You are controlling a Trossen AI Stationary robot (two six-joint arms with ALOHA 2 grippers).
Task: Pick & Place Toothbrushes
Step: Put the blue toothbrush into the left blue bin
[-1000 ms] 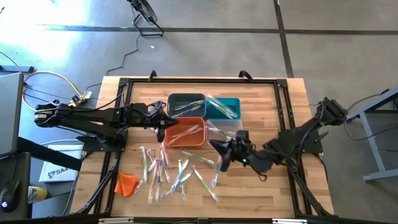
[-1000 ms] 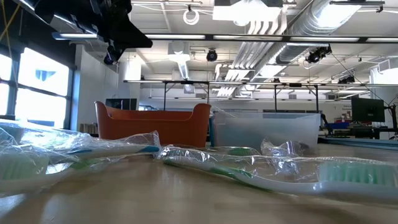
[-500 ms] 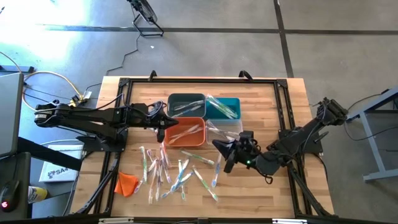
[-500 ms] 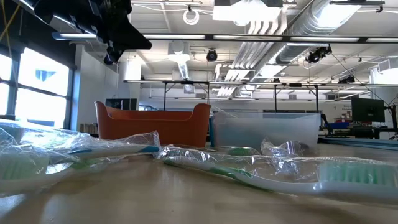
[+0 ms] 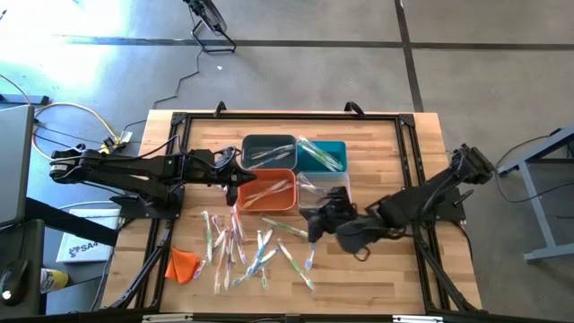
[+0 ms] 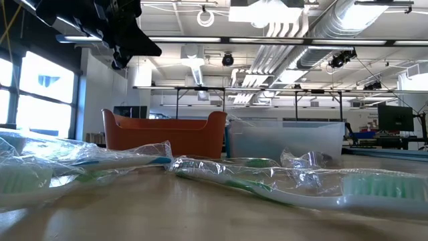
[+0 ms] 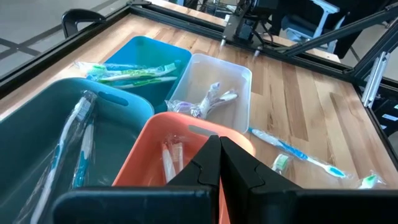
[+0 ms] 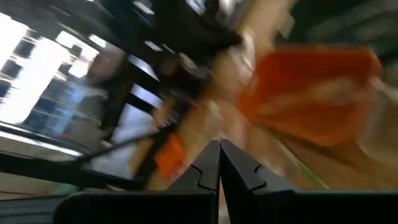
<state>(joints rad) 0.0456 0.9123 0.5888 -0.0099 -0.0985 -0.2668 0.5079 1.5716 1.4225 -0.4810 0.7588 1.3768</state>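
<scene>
- Both pairs of jaws are sitting pressed together with nothing between them: the left gripper [image 5: 235, 177] is hovering over the near-left edge of the orange plastic bin [image 5: 269, 191], and the right gripper [image 5: 312, 218] is hanging just in front of the clear plastic bin [image 5: 321, 185].
- Wooden slatted table [image 5: 395, 144] is carrying four bins clustered at its middle, the dark grey bin [image 5: 267, 150] and teal bin [image 5: 325, 154] behind the other two.
- Wrapped toothbrushes [image 5: 256, 251] are lying scattered on the front of the table, and a few are lying inside each bin.
- Small orange cloth-like lump [image 5: 183, 264] is lying at the front left.
</scene>
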